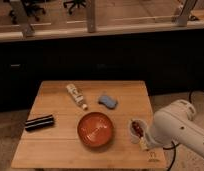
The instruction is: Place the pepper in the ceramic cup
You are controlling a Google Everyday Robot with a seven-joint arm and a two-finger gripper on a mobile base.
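Your arm reaches in from the right, likely to bring the pale-tipped gripper [144, 144] against the near side of the small white round ceramic cup [134, 130], which stands just right of the large orange-red bowl [96, 129] on the wooden table [55, 145]. The gripper is closed; whether it pinches anything is unclear. The small, dark red, elongated pepper [138, 127] shows at the cup's mouth, in it or just over it.

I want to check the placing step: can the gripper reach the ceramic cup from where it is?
Probably yes: the gripper is right beside the ceramic cup, with nothing between them.
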